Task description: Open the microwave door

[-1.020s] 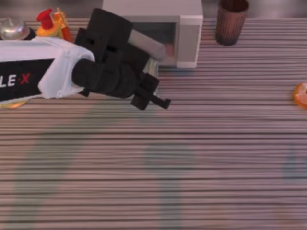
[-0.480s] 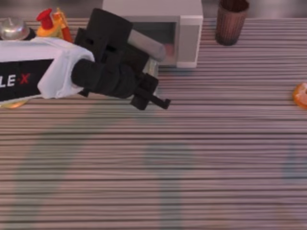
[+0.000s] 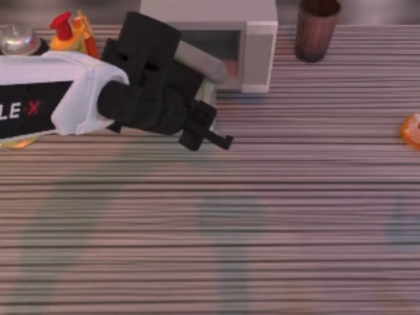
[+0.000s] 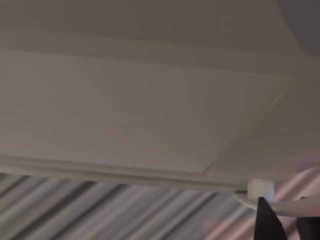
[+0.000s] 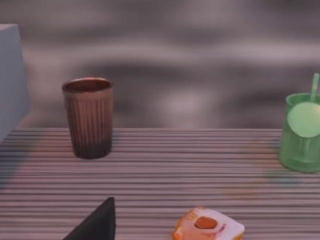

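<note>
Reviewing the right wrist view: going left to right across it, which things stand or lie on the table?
Microwave at the edge → brown ribbed cup → orange-topped slice of food near the camera → green cup with a straw.

The left arm (image 3: 39, 98) shows what looks like "LE X".

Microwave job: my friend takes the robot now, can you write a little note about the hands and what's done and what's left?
Left gripper: at the microwave door, by its free edge; whether its jaws grip cannot be told.
Right arm: parked out of the top view; its camera sees the brown cup.
Microwave: at the table's far edge, door swung partly out, cavity showing.
Done: door started open.
Left: swing it wider, then let go.
</note>
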